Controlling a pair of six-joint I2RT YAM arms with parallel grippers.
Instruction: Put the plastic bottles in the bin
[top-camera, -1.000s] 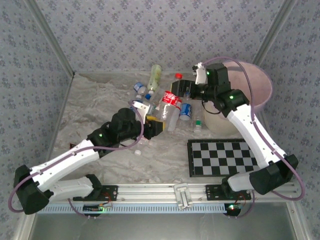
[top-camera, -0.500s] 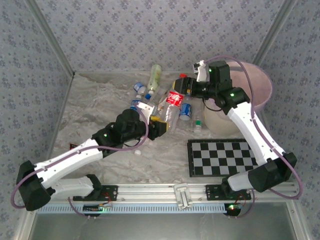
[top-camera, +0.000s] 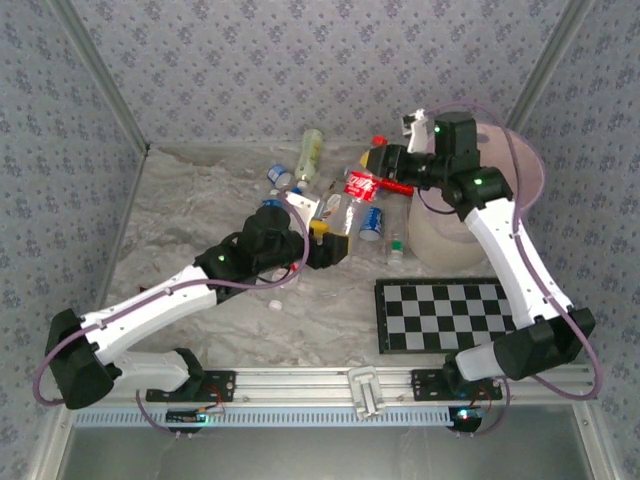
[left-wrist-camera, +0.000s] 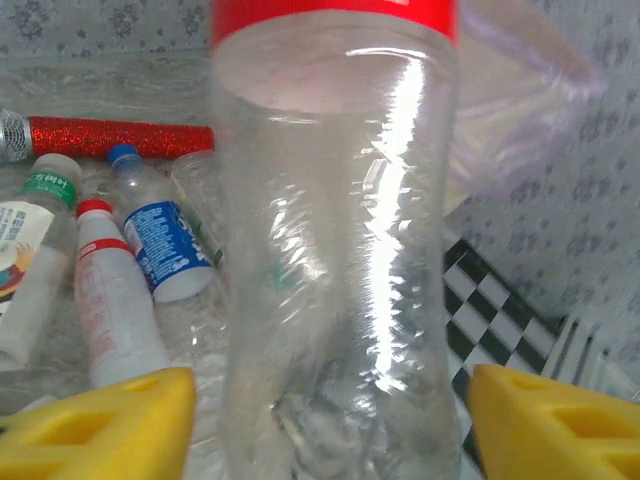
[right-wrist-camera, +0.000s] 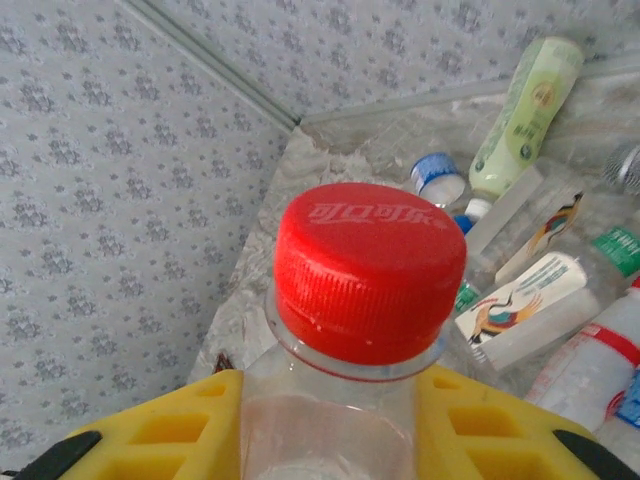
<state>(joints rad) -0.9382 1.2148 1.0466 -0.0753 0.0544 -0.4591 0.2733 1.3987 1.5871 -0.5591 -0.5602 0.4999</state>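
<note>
The right hand (right-wrist-camera: 330, 425) pinches the neck of a red-capped plastic bottle (left-wrist-camera: 335, 250), holding it above the desk (top-camera: 190, 230) just beside the bin (top-camera: 440, 242). The left hand (left-wrist-camera: 330, 425) is spread on either side of the bottle's base, clear of it.

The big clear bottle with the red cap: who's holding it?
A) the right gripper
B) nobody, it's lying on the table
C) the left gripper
A: the right gripper has its yellow fingers pressed on both sides of the neck of the bottle, while the left gripper has its fingers standing apart from it.
</note>
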